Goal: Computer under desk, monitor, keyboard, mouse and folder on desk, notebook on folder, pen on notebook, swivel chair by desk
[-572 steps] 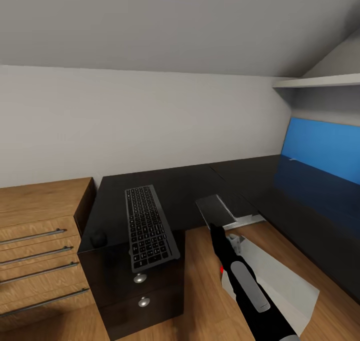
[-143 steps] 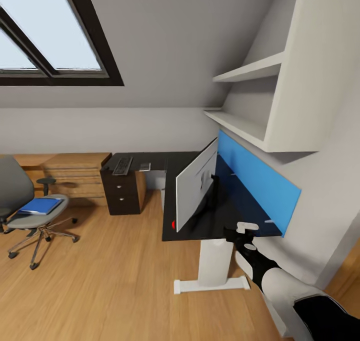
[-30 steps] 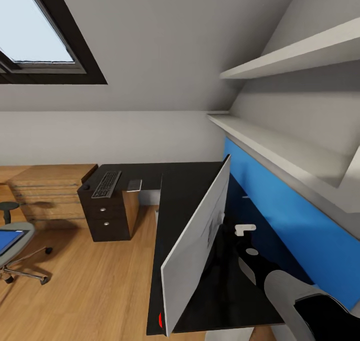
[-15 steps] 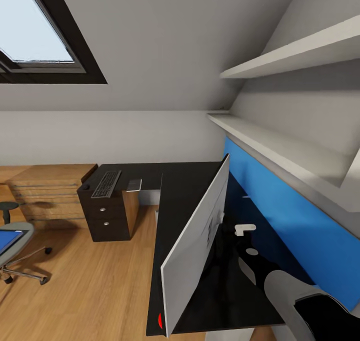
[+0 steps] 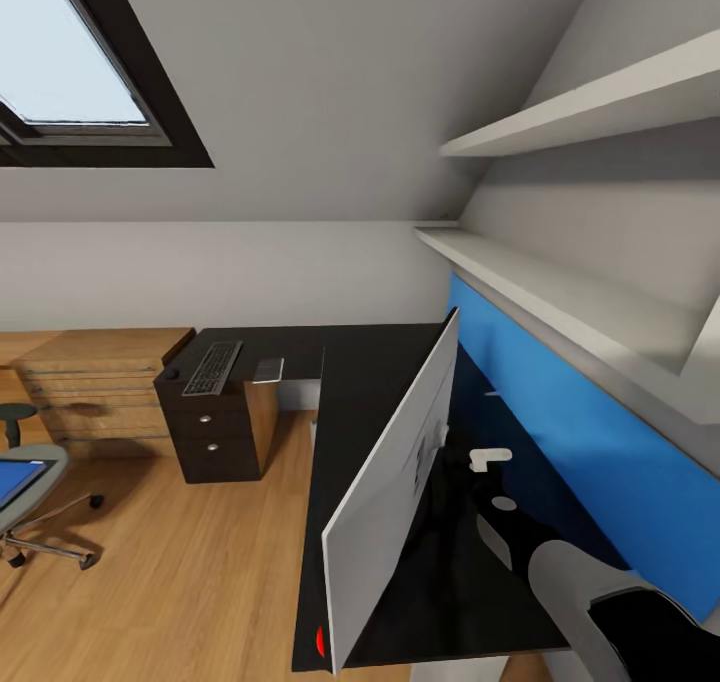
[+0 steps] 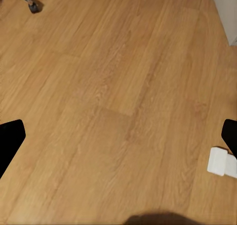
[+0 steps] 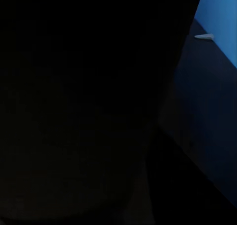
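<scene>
The monitor [image 5: 385,507] stands on the desk [image 5: 345,372], just beside the right gripper [image 5: 490,459]; I cannot tell its grip. The folder [image 5: 12,482] waits on the swivel chair [image 5: 30,507].

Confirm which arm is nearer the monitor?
Right. Its gripper sits just behind the monitor on the desk; the left one's fingers hang over bare floor.

Walls: we see light grey walls [image 5: 230,272] under a sloped ceiling [image 5: 330,82].
Window: a dark-framed skylight [image 5: 70,72] shows pale sky.
Floor: honey wood planks [image 5: 190,582].
Shelves: two white shelves [image 5: 560,122] on the wall.
Chest: a wooden chest of drawers [image 5: 95,387] against the far wall.
</scene>
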### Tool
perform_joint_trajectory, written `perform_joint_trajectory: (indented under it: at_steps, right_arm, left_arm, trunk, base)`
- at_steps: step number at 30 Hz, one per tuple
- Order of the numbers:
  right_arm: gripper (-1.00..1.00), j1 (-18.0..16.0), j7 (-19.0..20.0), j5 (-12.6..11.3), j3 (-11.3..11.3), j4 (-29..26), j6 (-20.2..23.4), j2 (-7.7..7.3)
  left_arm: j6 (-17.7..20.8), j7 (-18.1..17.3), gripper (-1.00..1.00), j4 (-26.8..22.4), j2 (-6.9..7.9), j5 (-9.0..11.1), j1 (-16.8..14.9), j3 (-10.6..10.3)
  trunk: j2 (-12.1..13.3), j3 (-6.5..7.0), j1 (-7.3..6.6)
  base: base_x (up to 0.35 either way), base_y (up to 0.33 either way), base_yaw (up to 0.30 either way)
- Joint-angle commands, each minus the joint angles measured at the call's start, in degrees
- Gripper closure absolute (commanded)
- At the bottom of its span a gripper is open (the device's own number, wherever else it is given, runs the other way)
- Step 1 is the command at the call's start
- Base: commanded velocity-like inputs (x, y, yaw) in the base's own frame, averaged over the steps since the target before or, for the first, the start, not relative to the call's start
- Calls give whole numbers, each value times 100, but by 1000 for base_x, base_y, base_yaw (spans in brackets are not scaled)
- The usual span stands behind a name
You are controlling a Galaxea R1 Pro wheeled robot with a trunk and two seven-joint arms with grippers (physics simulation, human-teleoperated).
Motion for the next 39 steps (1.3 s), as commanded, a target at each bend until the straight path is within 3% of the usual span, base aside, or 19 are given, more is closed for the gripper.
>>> perform_joint_trajectory:
  at_steps: [1, 10, 12, 14, 17, 19, 20, 23, 25, 29, 39]
  right_arm:
    - [100, 1, -3, -94, 93, 15, -12, -2]
    - [100, 1, -3, -98, 93, 10, -12, -12]
    - [100, 1, -3, -98, 93, 9, -12, -29]
    - [100, 1, -3, -97, 91, 10, -12, -41]
    - [100, 1, -3, -97, 89, 11, 0, -51]
    - [100, 1, -7, -93, 91, 12, 3, -49]
    - [100, 1, -10, -95, 92, 12, 4, -47]
    - [100, 1, -25, -95, 93, 9, 30, -52]
    - [100, 1, -43, -96, 93, 9, 48, -53]
    - [100, 1, -60, -97, 93, 10, 63, -61]
    - [100, 1, -99, -92, 93, 20, 67, -63]
  left_arm:
    - [-29, 36, -100, -7, 13, 55, -4, -38]
    - [-29, 36, -100, 3, 116, 58, -4, -21]
    - [-26, 40, -100, 1, 120, 63, -4, 61]
    - [-13, 43, -100, -10, 121, 91, -4, 292]
    - [155, 35, -100, -268, 129, 171, -4, 1168]
    - [832, 30, -100, -965, 126, 181, -4, 1644]
    - [1677, 29, -100, -1710, 128, 188, -4, 1895]
    - [3246, 53, -100, -3134, 124, 190, -4, 2492]
    - [3599, 69, -100, -3658, 97, 189, -4, 2639]
    - [3890, 43, -100, -4155, 35, 199, -4, 2753]
    - [3783, 19, -100, -3797, -49, 164, -4, 2761]
  trunk:
    - [-8, -13, 4]
    - [-8, -13, 4]
    - [-8, -13, 4]
    - [-8, -13, 4]
    - [-8, -13, 4]
    - [-8, -13, 4]
    - [-8, -13, 4]
    - [-8, -13, 4]
    - [-8, -13, 4]
    - [-8, -13, 4]
    - [-8, -13, 4]
  base:
    - [0, -37, 0]
    - [0, -121, 0]
    - [0, -27, 0]
    - [0, -14, 0]
    - [0, -5, 0]
    - [0, -2, 0]
    - [0, 0, 0]
    - [0, 0, 0]
    - [0, 0, 0]
    - [4, 0, 0]
    - [207, -20, 0]
